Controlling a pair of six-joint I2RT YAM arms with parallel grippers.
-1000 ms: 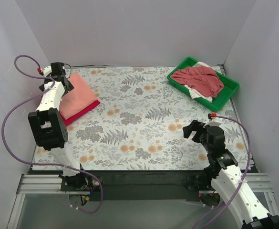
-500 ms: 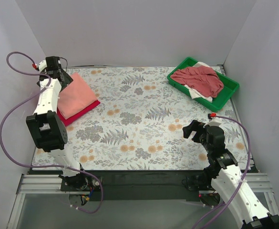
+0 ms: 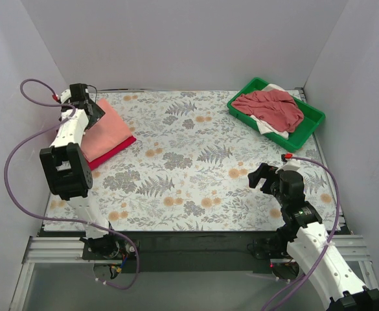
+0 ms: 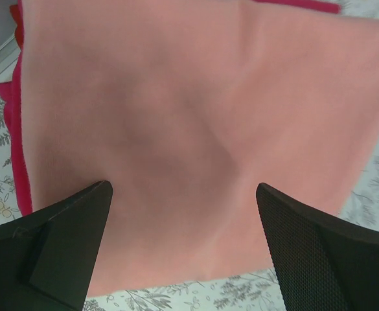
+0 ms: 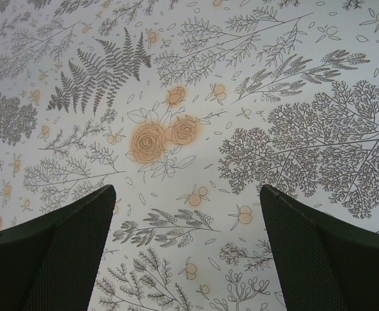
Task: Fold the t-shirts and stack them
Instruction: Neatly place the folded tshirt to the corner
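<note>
The right end effector point(image 5: 187, 194) (fingers point(image 5: 53, 249) spread wide) hangs over the fern-printed tablecloth point(image 5: 286, 136).

The left arm point(image 3: 65, 170) reaches far forward along the left side, with its forearm going up from the elbow toward the far corner. The left gripper point(image 3: 91, 111) points downward. Its two black fingers point(image 4: 59, 246) stand wide apart (the wrist view shows a broad gap) and hold nothing. The right arm point(image 3: 313, 238) is bent, close to its base. The right gripper point(image 3: 256, 176) points left and slightly down, its jaws also spread wide, with nothing between them.
</note>
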